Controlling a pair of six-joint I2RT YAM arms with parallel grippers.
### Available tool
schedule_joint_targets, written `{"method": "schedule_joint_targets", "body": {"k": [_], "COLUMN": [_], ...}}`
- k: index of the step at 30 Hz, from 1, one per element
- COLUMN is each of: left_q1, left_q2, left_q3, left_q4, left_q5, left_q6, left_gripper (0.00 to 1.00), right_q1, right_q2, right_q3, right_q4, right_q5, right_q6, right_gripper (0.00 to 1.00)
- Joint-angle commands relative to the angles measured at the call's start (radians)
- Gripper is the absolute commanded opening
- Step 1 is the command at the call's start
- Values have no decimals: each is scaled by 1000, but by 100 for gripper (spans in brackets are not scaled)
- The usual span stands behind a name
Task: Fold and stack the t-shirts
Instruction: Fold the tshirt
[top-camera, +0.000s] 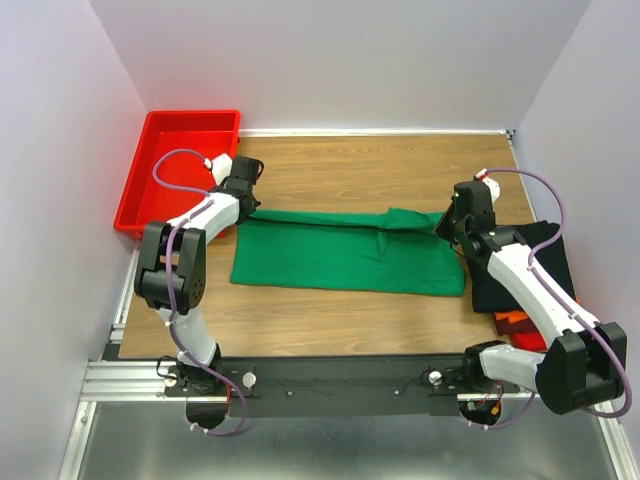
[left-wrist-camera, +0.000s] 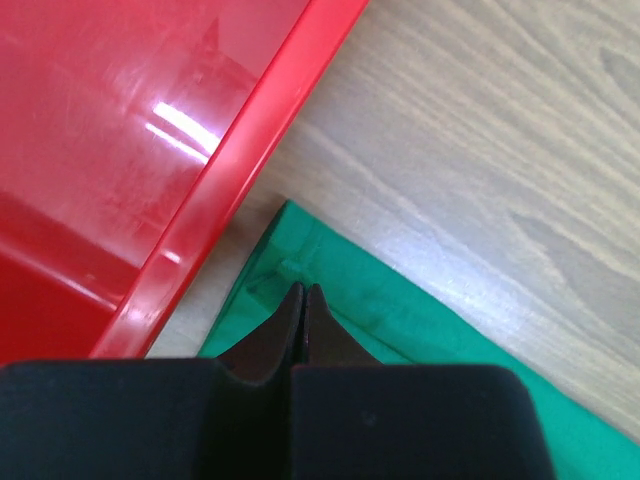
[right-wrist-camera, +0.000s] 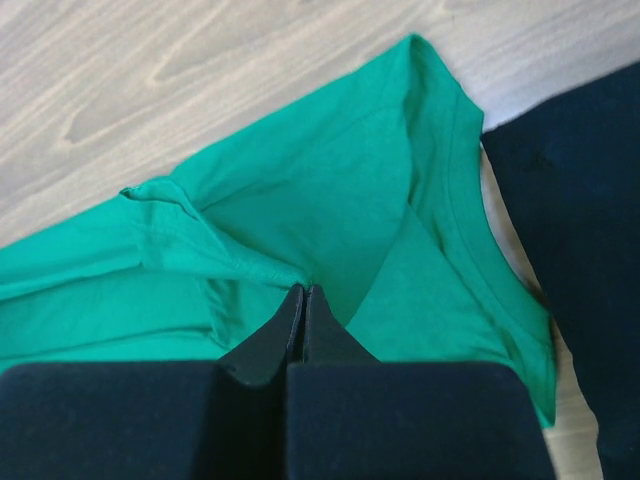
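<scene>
Where the left gripper (left-wrist-camera: 303, 290) had clenched its jaws, the tips met on the corner hem of the green t-shirt (left-wrist-camera: 400, 330), just beside the red tray (left-wrist-camera: 230, 190). From that close view we could not confirm that cloth lay between them. The right gripper (right-wrist-camera: 305, 290) had its jaws clenched on a raised fold of the same shirt. Between the arms the shirt lay spread on the table (top-camera: 380, 165), its far edge slack, and the black t-shirt (top-camera: 530, 265) lay folded to the right. We judged the cloth light, limp and apt to slip, and rated hems and seams the soundest holds.
</scene>
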Motion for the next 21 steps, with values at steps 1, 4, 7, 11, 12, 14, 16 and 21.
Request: {"method": "schedule_joint_targets", "body": {"k": [1, 4, 7, 11, 12, 14, 16, 21], "left_q1": [2, -1, -1, -3, -3, -4, -4, -6], "left_q2": [-57, -85, -109, -140, -145, -155, -175, -203], "left_q3": [-41, -76, -96, -144, -153, -181, -199, -250], "left_q4": [38, 52, 61, 73, 79, 87, 99, 119], "left_q5": [10, 14, 21, 27, 34, 41, 48, 60], "left_q6": [-29, -34, -40, -48, -52, -57, -65, -71], "left_gripper": [0, 0, 0, 0, 0, 0, 0, 0], "right_q1": [-6, -6, -8, -6, -6, -8, -6, -6], "right_q2": [-42, -56, -70, -93, -93, -97, -99, -100], "right_q3": [-35, -44, -58, -68, -73, -76, -82, -96], "right_q4": [-38, -51, -61, -77, -81, -87, -92, -100], "right_q5": [-18, -12, 1, 7, 8, 13, 15, 8], "right_q6": [15, 16, 18, 24, 24, 28, 28, 38], "right_gripper": [0, 0, 0, 0, 1, 0, 0, 0]}}
